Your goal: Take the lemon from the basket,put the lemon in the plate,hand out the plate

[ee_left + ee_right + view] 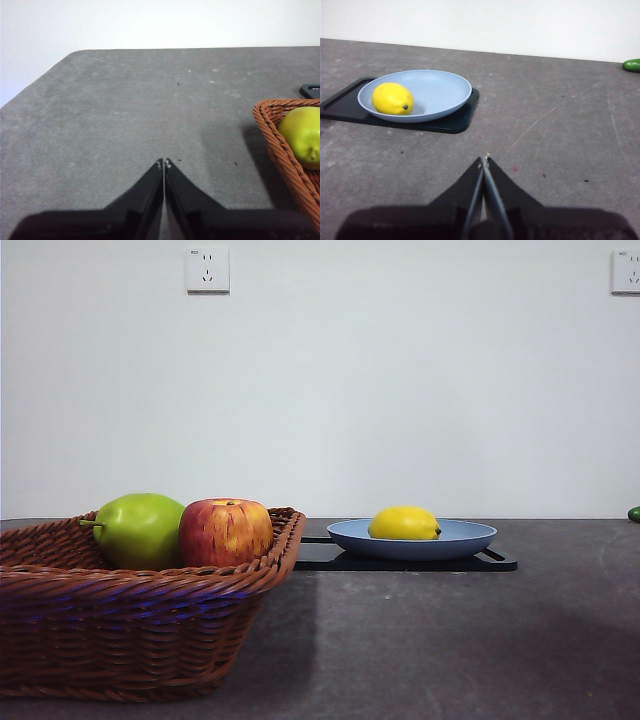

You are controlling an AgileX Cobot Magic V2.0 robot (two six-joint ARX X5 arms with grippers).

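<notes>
The yellow lemon lies in the light-blue plate, which sits on a flat black tray. In the right wrist view the lemon rests at one side of the plate. The brown wicker basket stands near at the left and holds a green pear-like fruit and a red-yellow apple. My right gripper is shut and empty above bare table, well short of the plate. My left gripper is shut and empty over bare table beside the basket's corner. Neither arm shows in the front view.
The black tray lies under the plate, also seen in the right wrist view. The green fruit and the apple lie in the basket. A small green object lies at the table's far right edge.
</notes>
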